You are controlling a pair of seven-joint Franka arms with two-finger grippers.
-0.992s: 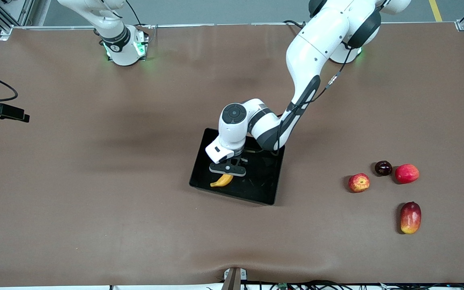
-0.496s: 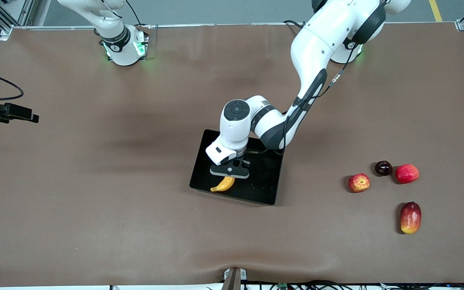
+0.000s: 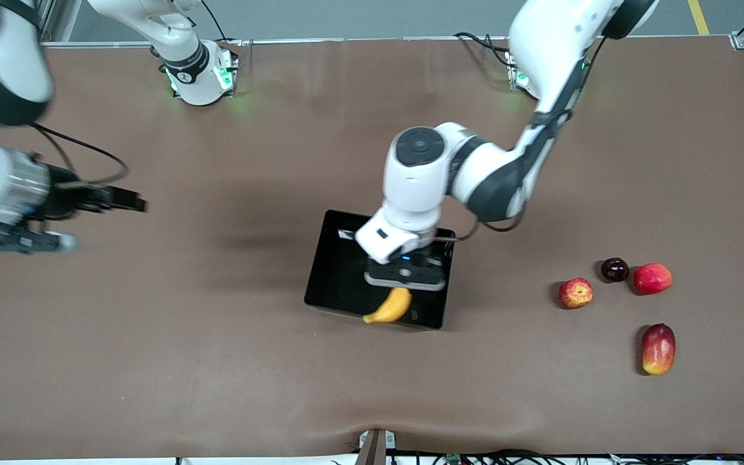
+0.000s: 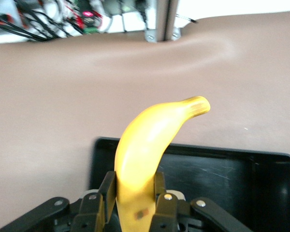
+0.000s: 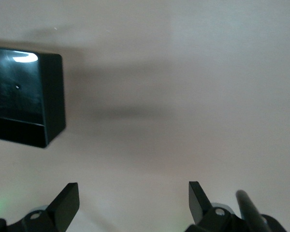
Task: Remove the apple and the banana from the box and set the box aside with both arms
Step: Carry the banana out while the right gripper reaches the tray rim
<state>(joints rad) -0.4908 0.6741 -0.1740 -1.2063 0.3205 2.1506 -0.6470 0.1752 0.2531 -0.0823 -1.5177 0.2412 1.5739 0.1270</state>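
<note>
Gripping the banana (image 3: 387, 308) around its middle over the box (image 3: 336, 271), your left tool (image 3: 404, 276) is risking slippage; right tool (image 5: 130, 200) is moving in, spread apart.

L claw (image 4: 135, 193) clamps banana (image 4: 150, 145) above box (image 4: 222, 169).

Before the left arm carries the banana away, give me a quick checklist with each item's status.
1. Left gripper shut on banana: ok.
2. Banana lifted above the box: ok.
3. Apple already out, on the table toward the left arm's end: ok.
4. Box holds no other fruit: cannot tell, the arm hides part of it.
5. Right gripper open, over bare table beside the box: ok.
</note>
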